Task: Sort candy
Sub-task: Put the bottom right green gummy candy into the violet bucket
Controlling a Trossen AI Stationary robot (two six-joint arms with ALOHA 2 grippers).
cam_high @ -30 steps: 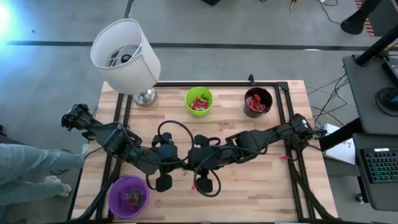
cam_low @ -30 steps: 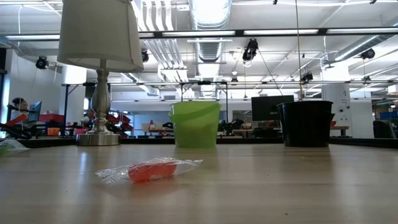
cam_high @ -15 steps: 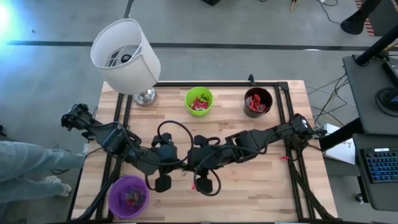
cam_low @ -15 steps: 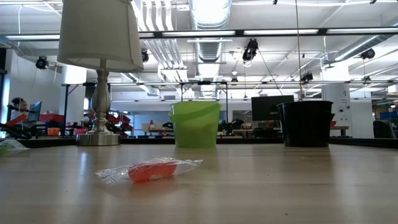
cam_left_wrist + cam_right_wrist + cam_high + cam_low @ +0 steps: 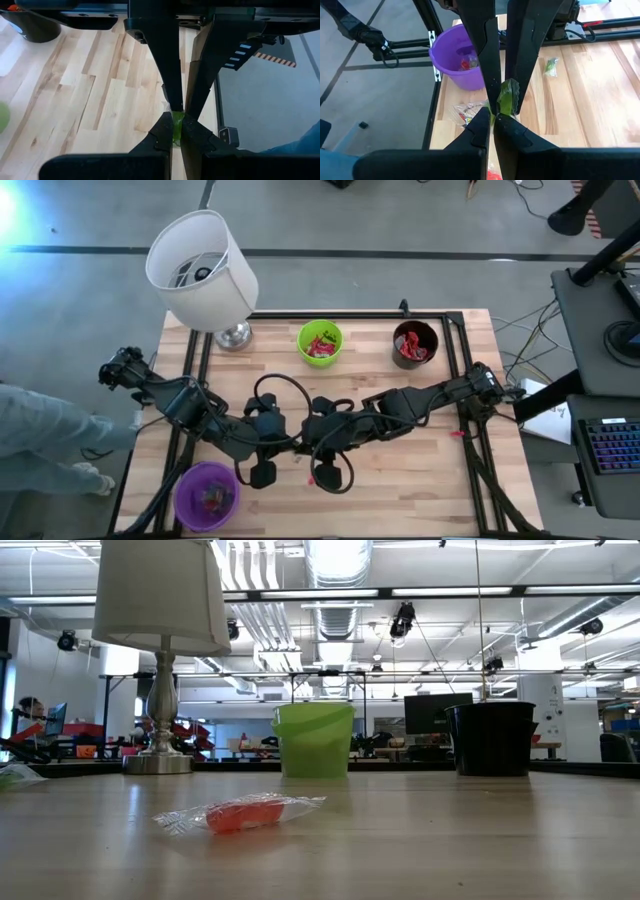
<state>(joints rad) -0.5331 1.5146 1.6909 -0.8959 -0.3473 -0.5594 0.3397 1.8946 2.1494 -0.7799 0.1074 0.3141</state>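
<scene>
My two grippers meet tip to tip above the middle of the table, left gripper (image 5: 177, 131) and right gripper (image 5: 494, 119) both shut on one small green-wrapped candy (image 5: 506, 97). In the high view the left gripper (image 5: 287, 443) and the right gripper (image 5: 311, 442) are half hidden under cables. An orange-red candy in clear wrap (image 5: 245, 813) lies flat on the wood below them. Another green candy (image 5: 550, 65) and a clear packet (image 5: 468, 114) lie near the purple cup (image 5: 461, 57). My left gripper pinches one end of the green wrapper (image 5: 176, 136) between its two fingertips, coming slanting down from the table's left. The candy is lifted clear of the table. My right gripper pinches the wrapper's other end (image 5: 502, 111) between its two fingertips, slanting down from the table's right. The crumpled green wrap stands out just past its tips, clear of the table.
A green cup (image 5: 320, 342) and a black cup (image 5: 415, 345) with candy stand at the far side, and the purple cup (image 5: 207, 495) at the near left. A lamp (image 5: 200, 270) stands at the far left corner. A person (image 5: 45, 442) is beside the table's left edge.
</scene>
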